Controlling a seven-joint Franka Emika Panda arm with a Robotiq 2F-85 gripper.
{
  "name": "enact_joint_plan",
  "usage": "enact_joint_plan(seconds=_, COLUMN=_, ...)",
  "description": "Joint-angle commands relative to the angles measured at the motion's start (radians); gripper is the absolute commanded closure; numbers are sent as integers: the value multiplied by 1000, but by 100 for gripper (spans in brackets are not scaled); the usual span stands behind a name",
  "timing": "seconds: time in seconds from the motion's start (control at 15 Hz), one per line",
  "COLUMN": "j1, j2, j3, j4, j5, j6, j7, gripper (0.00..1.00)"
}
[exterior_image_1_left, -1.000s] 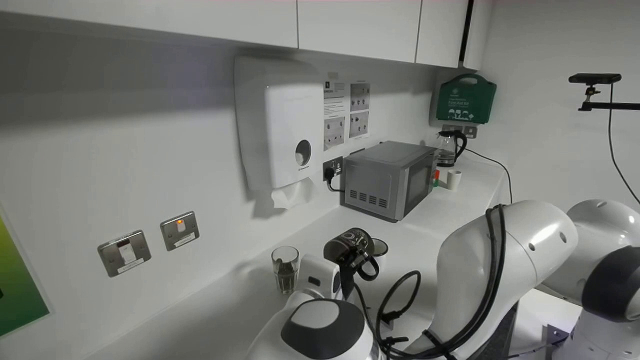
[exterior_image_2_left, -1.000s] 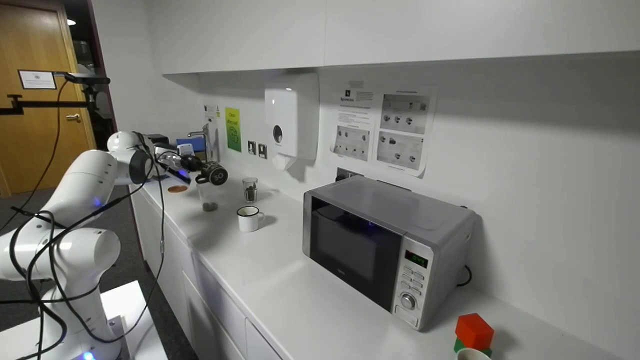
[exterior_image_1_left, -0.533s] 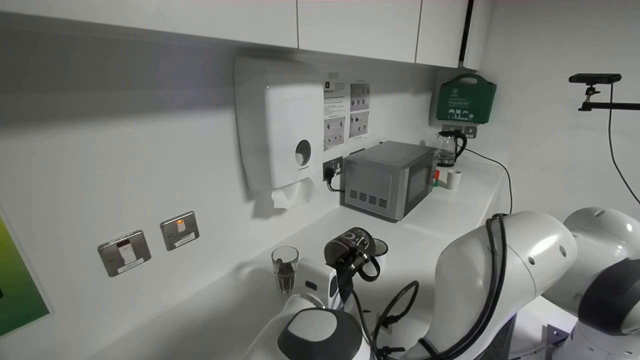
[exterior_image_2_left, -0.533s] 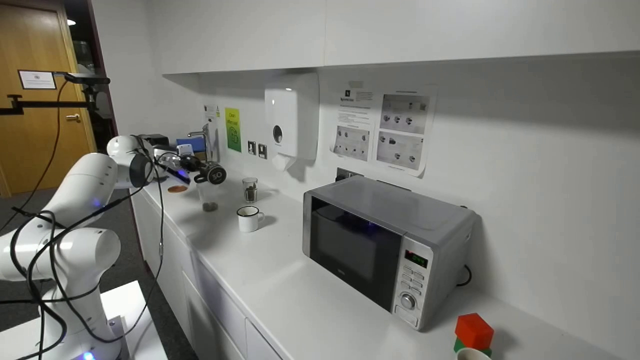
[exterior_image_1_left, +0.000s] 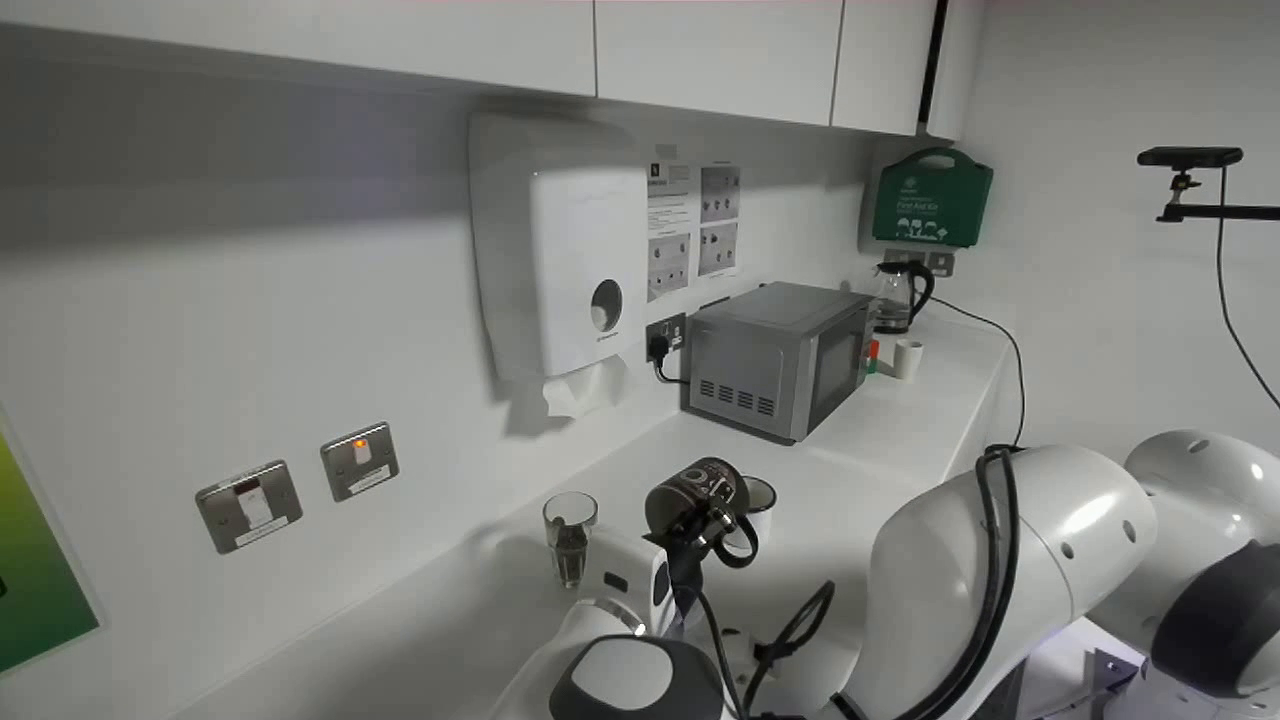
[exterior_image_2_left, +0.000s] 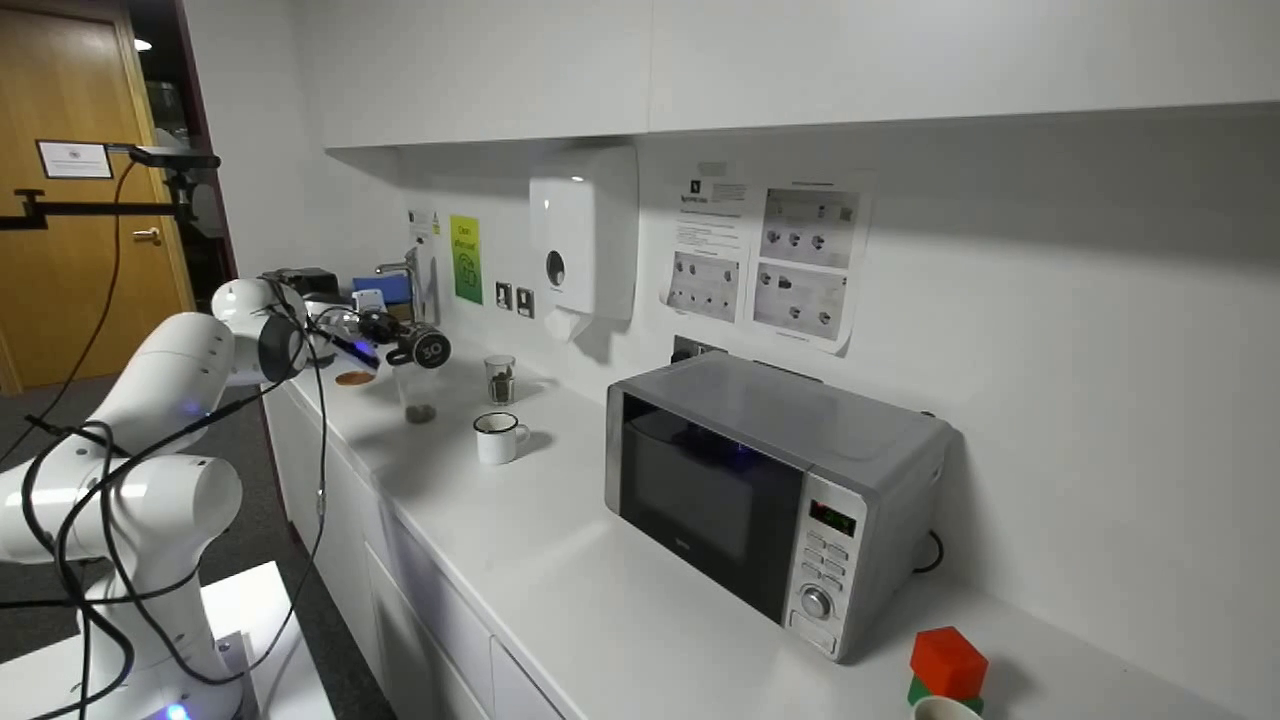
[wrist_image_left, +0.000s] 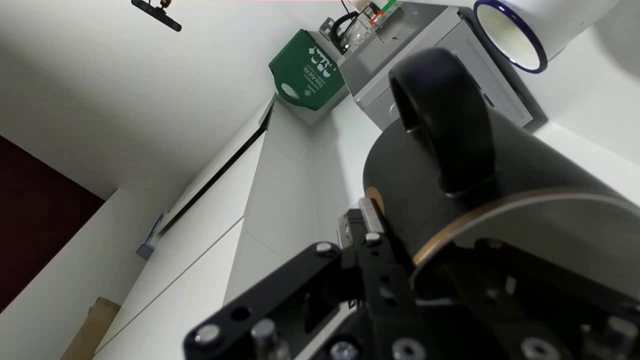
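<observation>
Your gripper (wrist_image_left: 425, 240) has its jaws nearly together on the wall of the dark mug (exterior_image_2_left: 428, 349), held tilted above the counter (exterior_image_2_left: 560, 520); nearby, a glass (exterior_image_1_left: 571, 512) contains dark contents (exterior_image_1_left: 570, 562).

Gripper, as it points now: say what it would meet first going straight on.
Past the dark mug in its grip, the gripper would probably meet the microwave first, though depth is unclear and the dark-rimmed white mug might be caught on the way.

white arm (exterior_image_1_left: 1085, 510), dark caps (exterior_image_1_left: 1220, 625), black cables (exterior_image_1_left: 993, 620)
</observation>
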Motion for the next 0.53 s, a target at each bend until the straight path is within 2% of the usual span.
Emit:
enact_joint_plan(seconds=0.0, j1=26, j2=44, j3=-51, j4=69, j5=-59, j6=-66, j7=-80, gripper=98)
enact_joint_plan(seconds=0.47, j1=34, j2=84, j3=-77, j4=95, j5=-104, j6=-105, j7=-133, gripper=98)
